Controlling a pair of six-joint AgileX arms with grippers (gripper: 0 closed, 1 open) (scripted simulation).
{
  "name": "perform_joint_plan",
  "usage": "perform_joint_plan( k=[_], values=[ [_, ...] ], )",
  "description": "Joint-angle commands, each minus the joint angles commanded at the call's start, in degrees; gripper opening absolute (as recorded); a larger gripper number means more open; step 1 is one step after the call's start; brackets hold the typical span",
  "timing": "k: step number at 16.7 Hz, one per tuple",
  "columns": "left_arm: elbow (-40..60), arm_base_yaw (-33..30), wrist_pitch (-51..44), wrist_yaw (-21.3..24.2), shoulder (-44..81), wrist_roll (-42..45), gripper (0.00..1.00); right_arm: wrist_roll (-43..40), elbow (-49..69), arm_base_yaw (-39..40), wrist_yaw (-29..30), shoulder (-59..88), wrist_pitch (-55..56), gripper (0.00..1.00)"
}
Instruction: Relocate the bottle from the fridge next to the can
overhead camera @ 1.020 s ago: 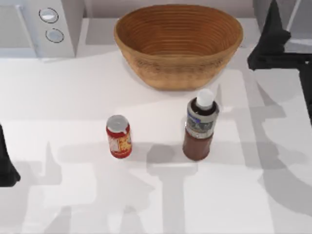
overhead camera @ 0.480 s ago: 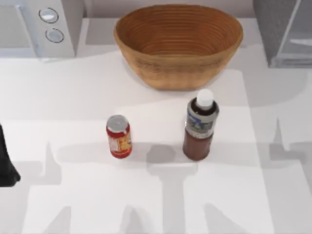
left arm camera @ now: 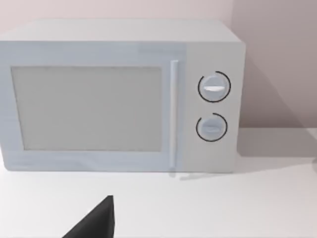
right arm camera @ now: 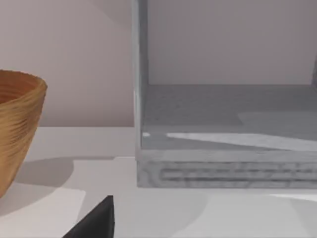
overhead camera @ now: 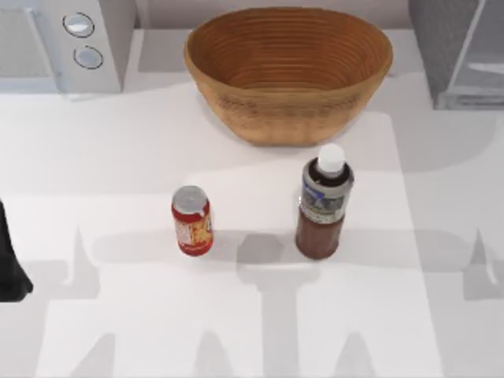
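Note:
The dark reddish-brown bottle (overhead camera: 321,206) with its white cap stands upright on the table, right of centre. The small red can (overhead camera: 192,221) stands upright a short way to its left, with a gap between them. The grey fridge (overhead camera: 463,49) sits at the back right corner. In the right wrist view the fridge (right arm camera: 223,124) is open, with a bare grey floor inside. A dark part of my right gripper (right arm camera: 94,222) shows at the bottom left of that view. My left arm (overhead camera: 9,268) is parked at the table's left edge.
A large woven basket (overhead camera: 288,71) stands at the back centre, just behind the bottle. A white microwave (overhead camera: 63,43) with two round knobs fills the back left corner; the left wrist view faces the microwave (left arm camera: 119,96) head-on.
My right arm, dark at the upper right a second ago, has drawn out of the top view, uncovering the fridge. Its shadow slid right and toward the front. Bottle and can have not moved.

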Motion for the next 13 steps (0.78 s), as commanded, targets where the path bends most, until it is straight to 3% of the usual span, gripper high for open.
perform_joint_plan(
  k=[7, 13],
  values=[
    [0.00, 0.00, 0.00, 0.00, 0.00, 0.00, 1.00, -0.08, 1.53, 0.04, 0.21, -1.43, -1.85, 1.00],
    [0.00, 0.00, 0.00, 0.00, 0.00, 0.00, 1.00, -0.28, 11.38, -0.12, 0.26, -13.35, -21.65, 1.00]
  ],
)
